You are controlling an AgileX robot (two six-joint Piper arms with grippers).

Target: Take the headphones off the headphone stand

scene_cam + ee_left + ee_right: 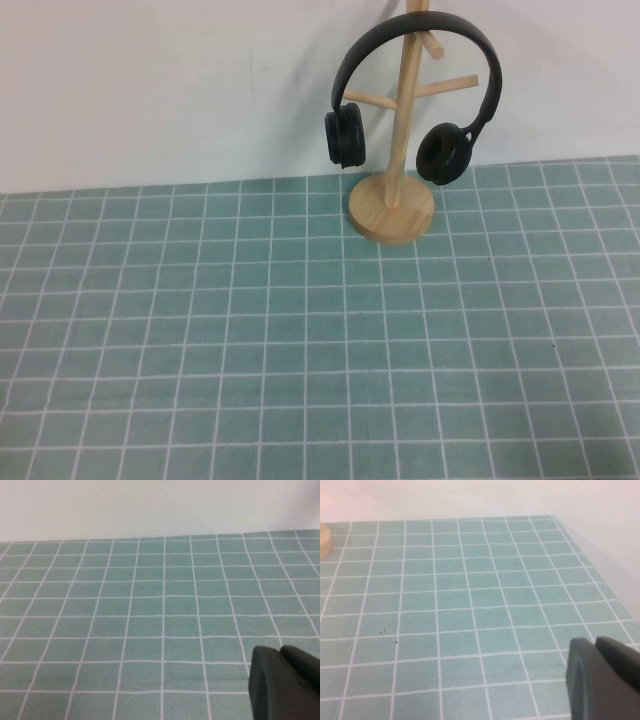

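Note:
The black headphones [350, 60] hang on the light wooden headphone stand [392, 210] at the back of the table in the high view. The headband arches over the pole and pegs, one ear cup on each side. Neither arm shows in the high view. My left gripper [277, 652] shows in the left wrist view, shut and empty, over bare green mat. My right gripper [594, 645] shows in the right wrist view, shut and empty. An edge of the stand's round base [324, 540] shows far from it.
A green mat [300, 350] with a white grid covers the table. A white wall [150, 80] rises just behind the stand. The mat's right edge [585, 555] shows in the right wrist view.

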